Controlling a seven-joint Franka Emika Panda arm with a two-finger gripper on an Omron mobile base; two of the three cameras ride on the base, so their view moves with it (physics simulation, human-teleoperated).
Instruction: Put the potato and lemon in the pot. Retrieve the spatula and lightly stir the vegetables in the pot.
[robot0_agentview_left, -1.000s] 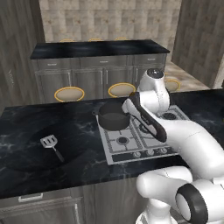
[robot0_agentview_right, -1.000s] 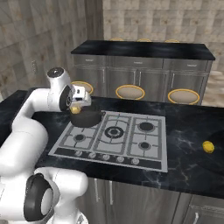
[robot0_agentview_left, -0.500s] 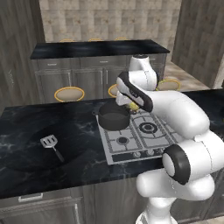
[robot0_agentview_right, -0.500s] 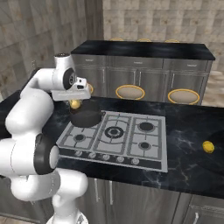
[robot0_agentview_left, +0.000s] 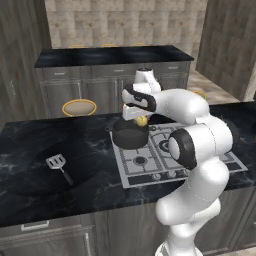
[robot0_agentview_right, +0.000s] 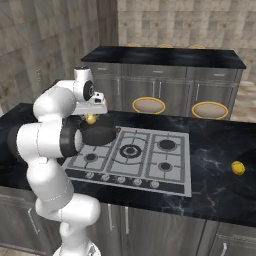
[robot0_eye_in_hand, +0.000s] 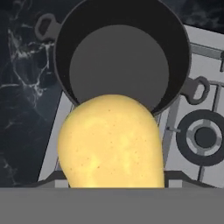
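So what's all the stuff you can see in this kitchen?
pot: one, dark grey-black, on the back left burner of the hob, nothing inside it.
potato: one, yellow, held in the hand just above the pot.
lemon: one, yellow, on the counter to the right of the hob.
spatula: one, silvery head with black handle, lying on the counter left of the hob.
hob: one, grey, set in the black marble counter.
stools: several, yellow-rimmed, behind the counter.
hand: one, mostly white, closed on the potato over the pot.
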